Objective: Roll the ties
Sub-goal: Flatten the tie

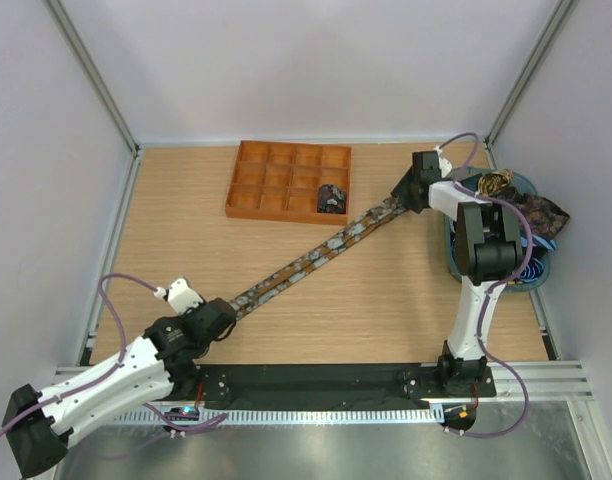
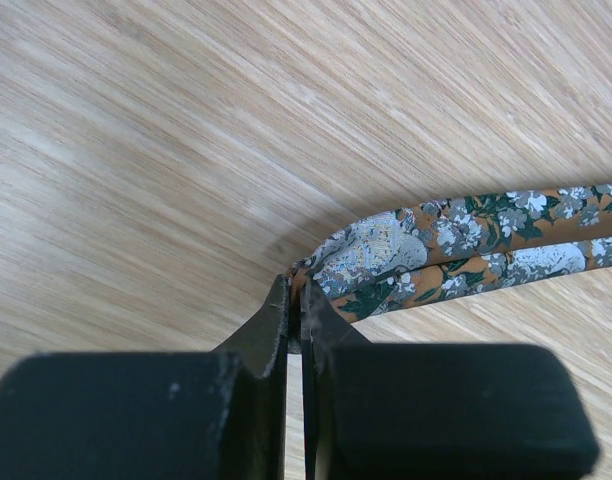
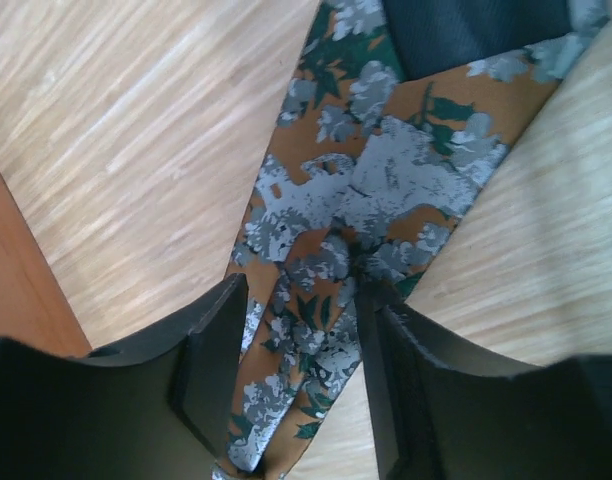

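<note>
One tie (image 1: 306, 258) stretched diagonally: left tool (image 2: 294, 290) clamps its fold, right tool (image 3: 304, 295) parted astride it near tray (image 1: 248, 185).

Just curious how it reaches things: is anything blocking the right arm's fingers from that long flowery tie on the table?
Nothing visible does. The right fingers stand apart on either side of the tie near its wider end, with only the fabric between them. The left fingers pinch its far end.

White arms (image 1: 96, 382), black joints (image 1: 494, 252), purple cables (image 1: 105, 300)
</note>
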